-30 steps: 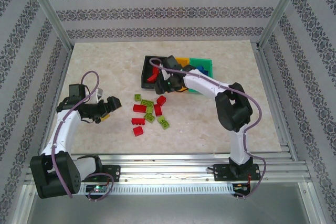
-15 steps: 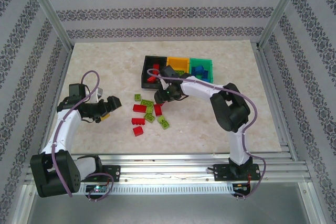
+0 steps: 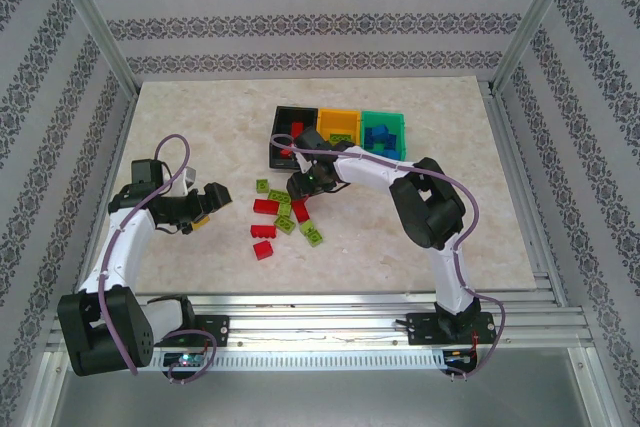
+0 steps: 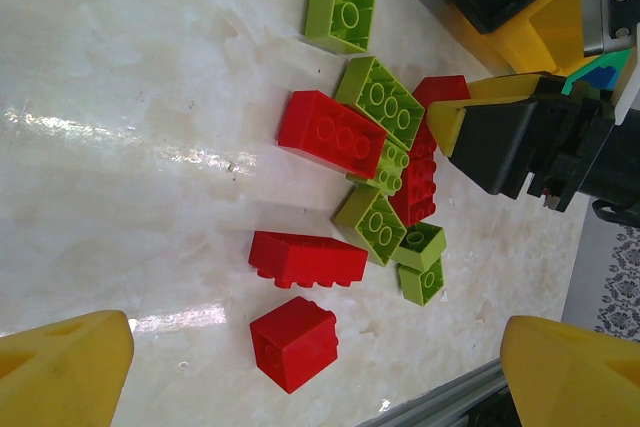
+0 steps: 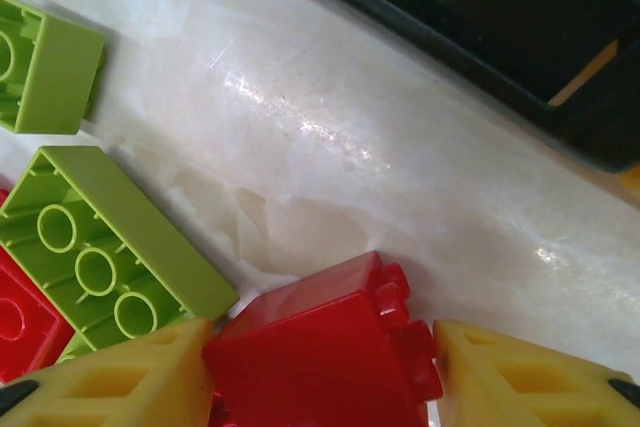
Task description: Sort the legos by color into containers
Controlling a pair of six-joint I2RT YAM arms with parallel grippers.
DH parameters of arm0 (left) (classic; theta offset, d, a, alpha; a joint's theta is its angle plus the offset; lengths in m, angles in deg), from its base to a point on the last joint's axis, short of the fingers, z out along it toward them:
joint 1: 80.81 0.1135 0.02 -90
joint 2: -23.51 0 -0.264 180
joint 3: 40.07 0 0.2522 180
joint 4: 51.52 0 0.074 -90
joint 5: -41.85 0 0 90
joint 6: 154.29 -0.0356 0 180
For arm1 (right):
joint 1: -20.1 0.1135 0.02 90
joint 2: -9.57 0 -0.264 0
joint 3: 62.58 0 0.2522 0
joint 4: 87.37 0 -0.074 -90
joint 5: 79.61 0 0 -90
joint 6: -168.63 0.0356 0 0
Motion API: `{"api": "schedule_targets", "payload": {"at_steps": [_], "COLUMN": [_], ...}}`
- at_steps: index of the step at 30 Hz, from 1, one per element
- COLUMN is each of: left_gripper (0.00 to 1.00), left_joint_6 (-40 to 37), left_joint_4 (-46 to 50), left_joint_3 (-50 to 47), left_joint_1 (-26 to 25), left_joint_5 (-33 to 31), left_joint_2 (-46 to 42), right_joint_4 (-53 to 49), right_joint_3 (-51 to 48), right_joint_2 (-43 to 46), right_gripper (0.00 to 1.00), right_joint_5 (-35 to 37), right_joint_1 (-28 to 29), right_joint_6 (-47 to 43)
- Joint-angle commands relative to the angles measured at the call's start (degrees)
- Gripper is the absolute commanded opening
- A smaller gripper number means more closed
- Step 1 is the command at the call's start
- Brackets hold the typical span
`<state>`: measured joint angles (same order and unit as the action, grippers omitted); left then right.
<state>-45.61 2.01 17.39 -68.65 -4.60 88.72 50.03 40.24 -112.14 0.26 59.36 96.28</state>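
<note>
1 gripper is working the loose bricks (image 3: 285, 217).
Right gripper (image 5: 320, 372) is pinching a red brick (image 5: 315, 342) on the table (image 5: 330, 157) near the black bin (image 5: 480, 17); left gripper (image 4: 318, 365) is hanging wide open to their left.

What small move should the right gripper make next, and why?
Probably close fully on the red brick: the yellow fingers of the right gripper flank it, at or near contact. Its likely goal is the black bin, which holds red bricks.
</note>
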Motion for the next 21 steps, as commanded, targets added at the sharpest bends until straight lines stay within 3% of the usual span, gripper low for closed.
{"api": "schedule_targets", "payload": {"at_steps": [1,12,18,21], "left_gripper": [0.95,0.95,0.95,0.95], "left_joint_6": [0.52,0.65,0.49,0.55], "left_joint_4": [-1.45,-1.45,-1.28,-1.27], "left_joint_3": [-0.72,-0.64,-0.64,-0.67], "left_joint_1": [0.73,0.67,0.67,0.67], "left_joint_5": [1.60,1.58,1.50,1.34], "left_joint_2": [-0.18,-0.39,-0.40,-0.52], "right_joint_4": [-0.61,-1.81,-3.45,-5.51], "right_joint_3": [-0.02,6.28,18.09,25.78], "right_joint_2": [0.65,3.98,-0.17,-4.15], "right_gripper": [0.52,0.52,0.53,0.60], "right_joint_5": [1.25,2.79,3.71,5.42], "right_joint_1": [0.23,-0.40,-2.32,-3.80], "right_joint_6": [-0.25,-1.21,-1.32,-1.39]}}
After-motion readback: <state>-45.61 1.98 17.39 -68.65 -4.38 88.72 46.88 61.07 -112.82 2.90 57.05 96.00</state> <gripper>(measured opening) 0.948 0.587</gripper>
